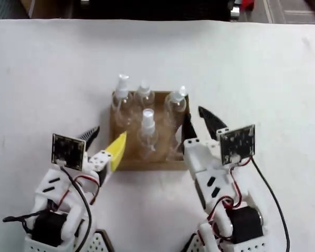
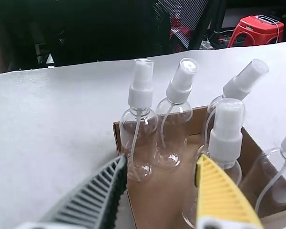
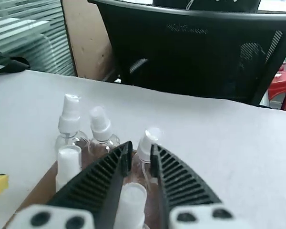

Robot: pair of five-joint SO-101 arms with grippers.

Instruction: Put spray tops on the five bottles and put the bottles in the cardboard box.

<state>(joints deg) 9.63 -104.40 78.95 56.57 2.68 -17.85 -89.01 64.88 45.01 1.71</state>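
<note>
Bottles (image 1: 147,128), five with spray tops on, stand in the cardboard box (image 1: 147,165), just ahead of the left end effector (image 1: 110,132), spread wide and empty. The right end effector (image 1: 193,112), fingers parted, hangs at the box's other edge.

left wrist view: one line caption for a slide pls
Open left gripper at the rim of the cardboard box, where clear bottles stand fitted with white spray tops.

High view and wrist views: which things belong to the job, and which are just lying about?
Job: five bottles, spray tops fitted, all standing in the cardboard box; left gripper; right gripper.
Lying about: black chair and red object, both beyond the table.
</note>
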